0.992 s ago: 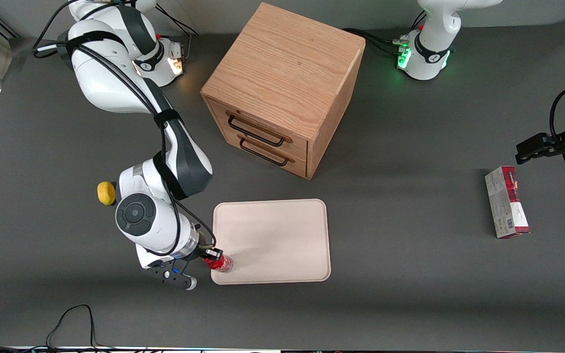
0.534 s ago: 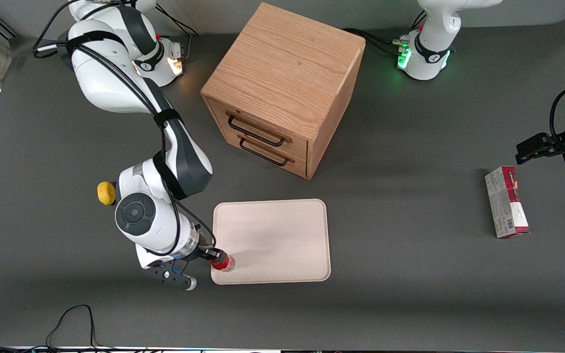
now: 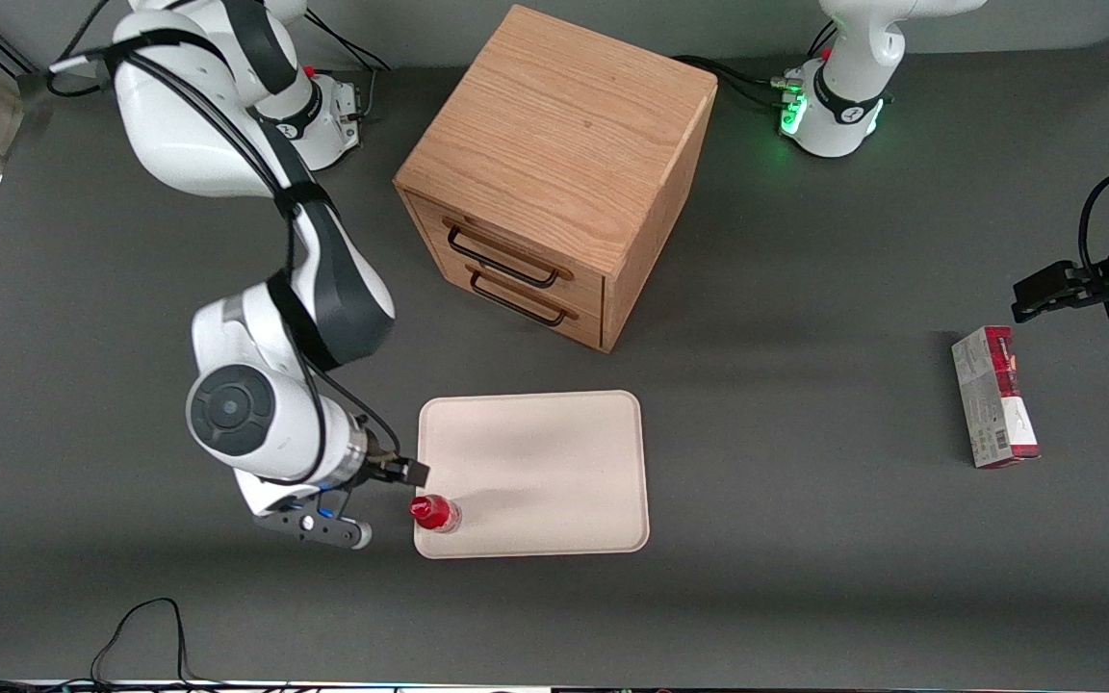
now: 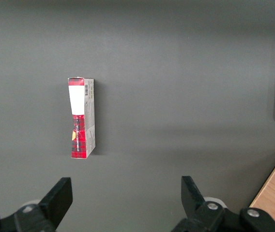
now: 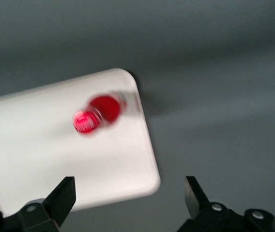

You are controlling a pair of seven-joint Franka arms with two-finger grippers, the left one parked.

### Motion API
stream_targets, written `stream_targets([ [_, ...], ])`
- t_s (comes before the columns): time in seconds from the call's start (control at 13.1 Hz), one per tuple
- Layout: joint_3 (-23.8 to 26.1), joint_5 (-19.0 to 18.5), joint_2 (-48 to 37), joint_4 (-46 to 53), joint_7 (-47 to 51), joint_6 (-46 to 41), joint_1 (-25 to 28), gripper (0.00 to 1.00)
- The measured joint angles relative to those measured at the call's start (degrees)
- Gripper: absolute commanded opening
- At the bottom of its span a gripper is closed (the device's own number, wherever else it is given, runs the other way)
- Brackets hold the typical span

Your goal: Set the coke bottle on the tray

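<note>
The coke bottle (image 3: pixel 434 513), small with a red cap and red label, stands upright on the cream-white tray (image 3: pixel 535 472), in the tray's corner nearest the front camera at the working arm's end. My right gripper (image 3: pixel 402 474) hangs beside that corner, off the tray's edge and apart from the bottle. In the right wrist view the gripper (image 5: pixel 129 193) is open with nothing between its fingers. That view looks down on the bottle (image 5: pixel 99 113), which stands free on the tray (image 5: pixel 45 159).
A wooden two-drawer cabinet (image 3: pixel 554 164) stands farther from the front camera than the tray. A red-and-white carton (image 3: pixel 994 397) lies toward the parked arm's end of the table, and the left wrist view also shows the carton (image 4: pixel 82 118).
The gripper has let go of the bottle, opened and drawn back toward the working arm's end of the table. The bottle stays upright on the tray's corner.
</note>
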Motion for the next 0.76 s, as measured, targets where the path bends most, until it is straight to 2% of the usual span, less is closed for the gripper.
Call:
stream_targets([
  [0.15,-0.18,0.1,-9.94,-10.66,-7.22,-0.89,-2.52,1.0],
  [0.38,-0.91,0.97,-30.02,-31.99,-19.18,-0.33,-7.07,1.0],
  [0.53,-2.46,1.24,-43.11,-45.43,-23.57,-0.08,-7.75,1.0],
  [0.76,-2.69,1.26,-52.48,-54.07,-25.74,-0.1,-7.83,1.0],
])
